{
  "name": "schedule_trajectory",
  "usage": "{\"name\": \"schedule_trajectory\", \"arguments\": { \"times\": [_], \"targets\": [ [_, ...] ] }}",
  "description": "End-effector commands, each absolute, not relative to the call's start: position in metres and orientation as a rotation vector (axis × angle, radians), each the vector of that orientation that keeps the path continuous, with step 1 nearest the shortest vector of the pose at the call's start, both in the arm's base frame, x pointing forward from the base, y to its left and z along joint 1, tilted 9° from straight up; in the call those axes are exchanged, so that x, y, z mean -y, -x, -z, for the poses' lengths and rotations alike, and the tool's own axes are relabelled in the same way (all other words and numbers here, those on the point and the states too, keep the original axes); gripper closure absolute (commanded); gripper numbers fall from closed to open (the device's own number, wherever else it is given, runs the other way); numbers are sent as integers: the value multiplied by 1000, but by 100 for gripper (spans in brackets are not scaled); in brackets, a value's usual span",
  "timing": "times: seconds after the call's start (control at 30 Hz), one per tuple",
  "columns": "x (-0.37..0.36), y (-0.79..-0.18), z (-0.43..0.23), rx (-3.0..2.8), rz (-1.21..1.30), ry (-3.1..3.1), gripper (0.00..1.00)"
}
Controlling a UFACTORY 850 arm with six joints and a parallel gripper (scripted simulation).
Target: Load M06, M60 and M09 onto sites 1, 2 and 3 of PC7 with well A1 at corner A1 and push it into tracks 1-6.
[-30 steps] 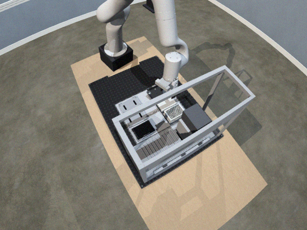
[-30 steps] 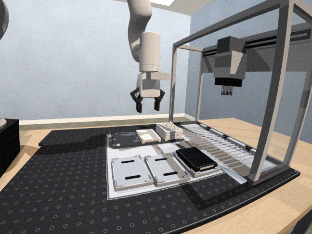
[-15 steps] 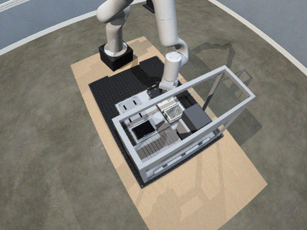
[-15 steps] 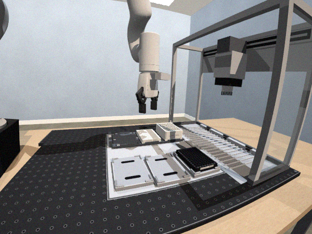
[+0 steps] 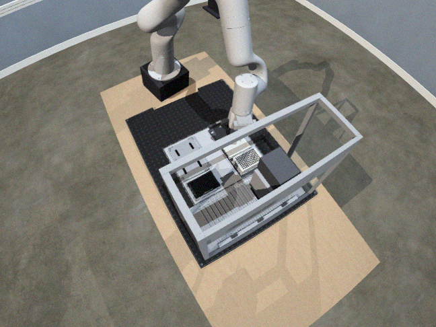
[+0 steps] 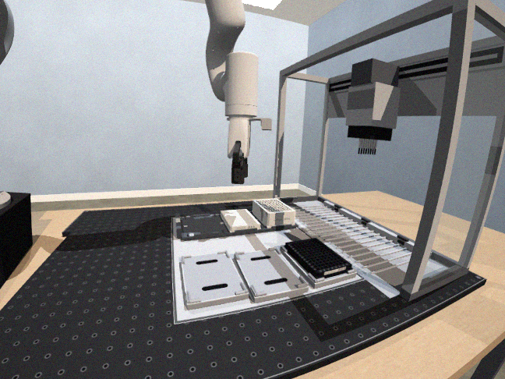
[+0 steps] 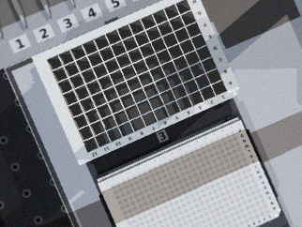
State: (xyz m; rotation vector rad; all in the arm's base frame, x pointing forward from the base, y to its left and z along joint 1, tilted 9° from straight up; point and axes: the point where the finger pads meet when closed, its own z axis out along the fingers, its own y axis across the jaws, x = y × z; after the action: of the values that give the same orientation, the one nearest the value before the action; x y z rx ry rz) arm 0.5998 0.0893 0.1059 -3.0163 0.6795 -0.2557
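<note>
The claw [image 6: 238,171] hangs high above the carrier PC7 [image 6: 203,225], fully open and holding nothing. PC7 lies near the far edge of the surface [image 6: 101,285], in front of the rails [image 6: 358,240]. It already carries M60 [image 6: 239,219] on site 2 and M09 [image 6: 273,210] on site 3, and site 1 at the handle end is bare. M06 [image 6: 318,256], the black 96-well plate, sits in the nest nearest the rails, toward the right edge; the other two nests [image 6: 213,277] hold no plate.

The main risk, in my judgement, is orientation. M06 must be turned so that well A1 meets the marked corner, and I cannot read that mark here. If the plate lands on a locator and not inside it, it will sit tilted. The frame [image 6: 279,134] of the instrument stands close to the nest, so a wide approach could strike its post. In the wrist view PC7 looks square to the track numbers [image 7: 44,33].

The surface is a black perforated board on a pale wooden bench [image 6: 448,342]. The walls are pale blue.
</note>
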Motion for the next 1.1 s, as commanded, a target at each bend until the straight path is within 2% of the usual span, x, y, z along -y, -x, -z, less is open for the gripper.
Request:
{"name": "schedule_trajectory", "arguments": {
  "times": [0.0,0.43,1.07],
  "targets": [
    [-89,-600,-107,-462,243,3046,0],
    [-89,-601,-107,-47,253,3102,0],
    [-9,-630,-110,835,260,3036,0]
  ]
}}
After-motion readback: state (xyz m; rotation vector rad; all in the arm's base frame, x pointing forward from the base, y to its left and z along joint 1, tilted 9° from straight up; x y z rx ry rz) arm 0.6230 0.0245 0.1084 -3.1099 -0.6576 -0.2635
